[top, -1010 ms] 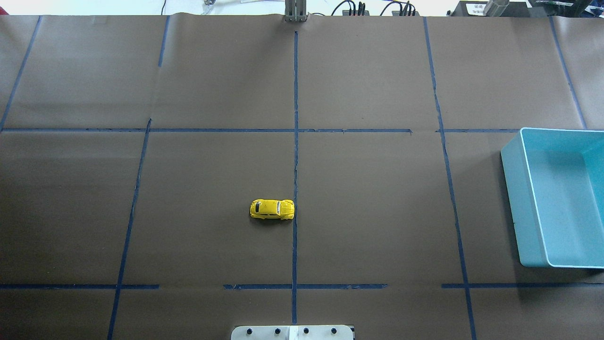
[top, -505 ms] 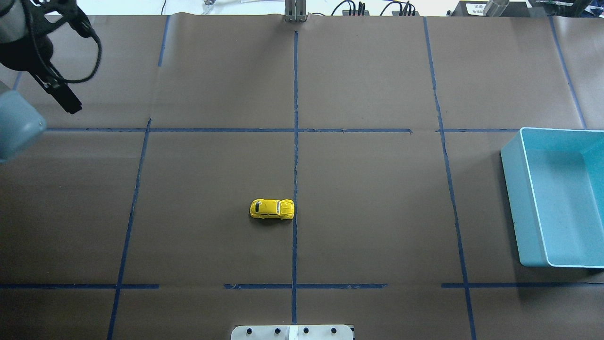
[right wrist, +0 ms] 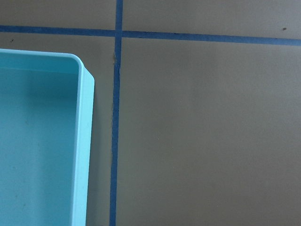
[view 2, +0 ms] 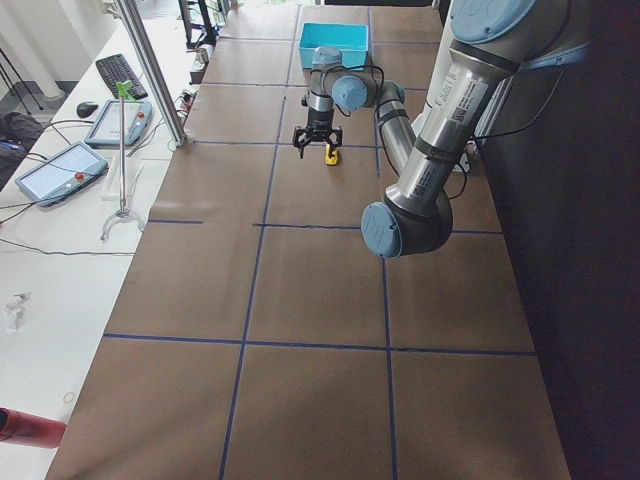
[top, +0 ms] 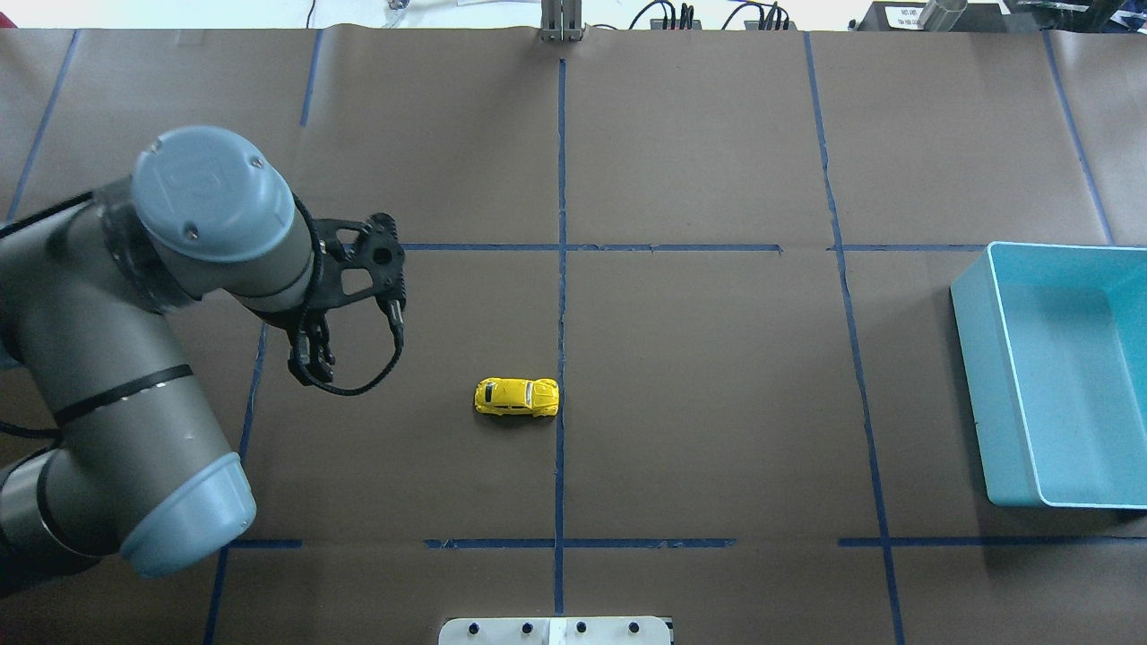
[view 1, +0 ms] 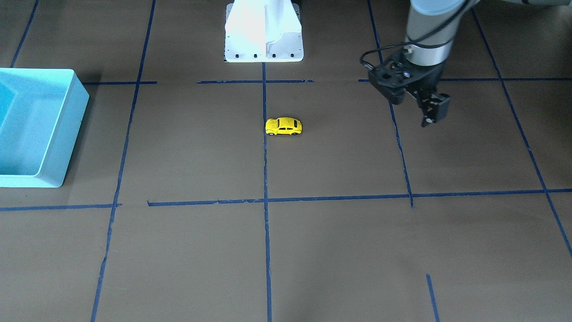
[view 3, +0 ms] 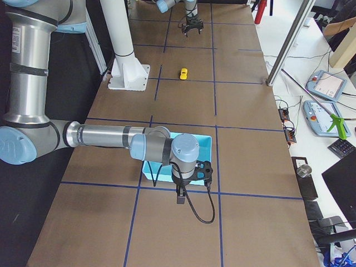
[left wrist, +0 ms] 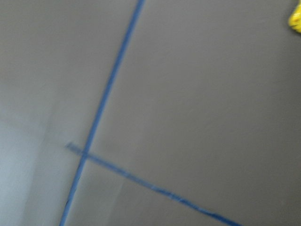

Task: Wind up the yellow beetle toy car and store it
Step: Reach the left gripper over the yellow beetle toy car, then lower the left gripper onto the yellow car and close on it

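The yellow beetle toy car stands on its wheels on the brown paper, just left of the centre tape line. It also shows in the front view and at the top right edge of the left wrist view. My left gripper is open and empty. It hovers above the table to the car's left, apart from it, and also shows in the front view. My right gripper shows only in the right side view, beside the turquoise bin. It is open.
The turquoise bin has nothing in it and sits at the table's right end; its corner shows in the right wrist view. The white robot base plate is at the near edge. Blue tape lines grid the paper.
My left arm has swept in from the far left corner to a spot left of the car. The car and the bin have not moved.
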You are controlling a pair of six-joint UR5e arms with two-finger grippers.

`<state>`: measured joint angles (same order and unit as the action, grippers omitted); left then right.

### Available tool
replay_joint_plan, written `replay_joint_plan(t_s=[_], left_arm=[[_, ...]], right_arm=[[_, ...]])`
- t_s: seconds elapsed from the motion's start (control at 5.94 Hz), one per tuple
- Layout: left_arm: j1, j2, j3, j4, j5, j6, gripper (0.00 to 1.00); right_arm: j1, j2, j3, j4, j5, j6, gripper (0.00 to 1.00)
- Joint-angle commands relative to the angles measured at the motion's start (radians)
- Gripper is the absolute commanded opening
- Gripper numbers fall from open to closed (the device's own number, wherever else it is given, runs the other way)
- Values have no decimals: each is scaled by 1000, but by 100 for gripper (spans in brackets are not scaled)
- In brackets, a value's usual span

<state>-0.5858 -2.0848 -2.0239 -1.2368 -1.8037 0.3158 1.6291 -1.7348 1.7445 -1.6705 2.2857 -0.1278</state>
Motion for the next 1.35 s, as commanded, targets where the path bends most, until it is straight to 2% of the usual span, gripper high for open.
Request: replay_joint_plan(t_s=[0.0, 0.17, 0.5, 1.01, 1.18], left_arm=[[70, -20, 92, -145, 1, 84, 100], [110, -40, 114, -150, 0, 78, 100], [110, -95, 174, -167, -28, 25, 100], [130, -170, 390, -385, -57, -29, 100], [130, -191, 416, -388, -59, -29, 100]], right_arm=[[0, 0, -6, 0, 0, 0, 100], [0, 0, -7, 0, 0, 0, 100], [0, 0, -7, 0, 0, 0, 100], [0, 0, -7, 0, 2, 0, 100], [0, 0, -7, 0, 0, 2, 100]])
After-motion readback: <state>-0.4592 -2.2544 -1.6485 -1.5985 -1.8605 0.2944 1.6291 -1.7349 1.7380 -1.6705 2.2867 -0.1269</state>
